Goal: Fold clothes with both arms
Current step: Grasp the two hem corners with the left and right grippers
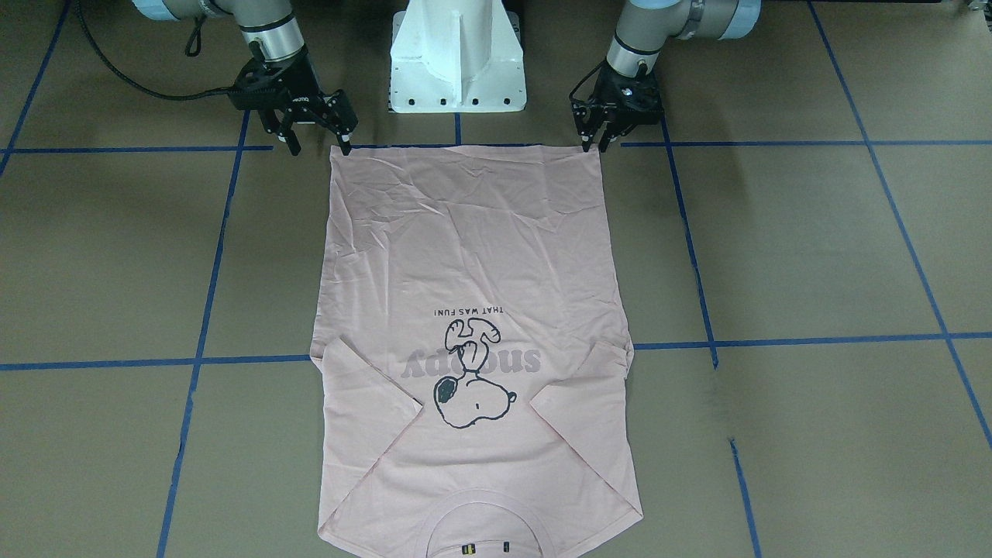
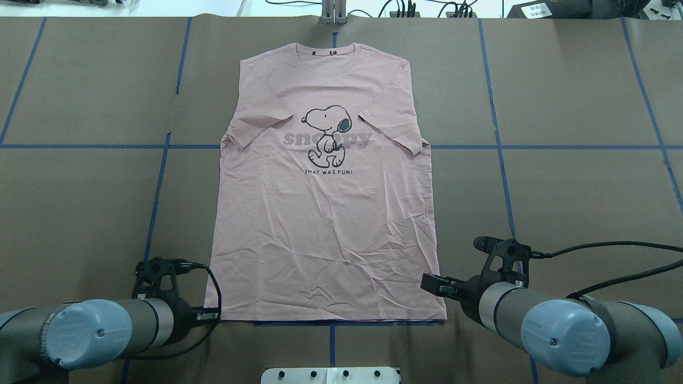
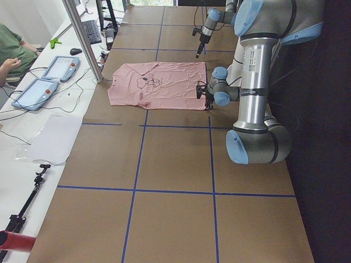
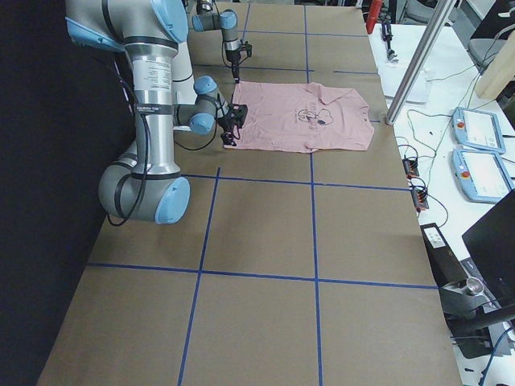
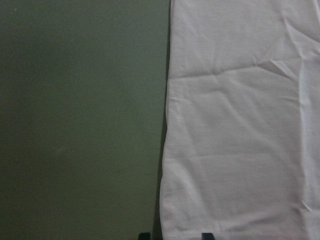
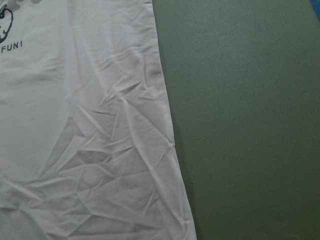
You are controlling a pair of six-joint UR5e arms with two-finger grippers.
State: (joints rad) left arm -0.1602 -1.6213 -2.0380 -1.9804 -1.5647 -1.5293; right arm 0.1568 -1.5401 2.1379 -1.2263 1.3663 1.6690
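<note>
Pale pink short-sleeved fabric T-shirt (image 2: 325,224), black-outline cartoon dog on the front. It lies flat and print up at mid-bench, hem along the robot's edge, collar toward the far edge on your side. Both sleeves are folded in over the chest. Light creasing across the lower half.

Left gripper (image 1: 594,145), black, two-fingered, is at its hem corner with fingers parted. Its wrist view shows the two tips straddling the shirt's side edge, gripping nothing. Right gripper (image 1: 319,147) has its fingers spread wide, one tip at the other hem corner, one off the cloth; it holds nothing either. My judgement: both sit at the corners so the hem can be pinched and carried toward the collar evenly.

Brown paper-covered bench (image 2: 560,202), gridded with blue tape lines (image 2: 533,147); the hem runs along one. White fixed pedestal (image 1: 457,62) at the robot's edge. Past your edge are two grey teach pendants (image 3: 34,94) and a seated person in green (image 3: 13,52).
</note>
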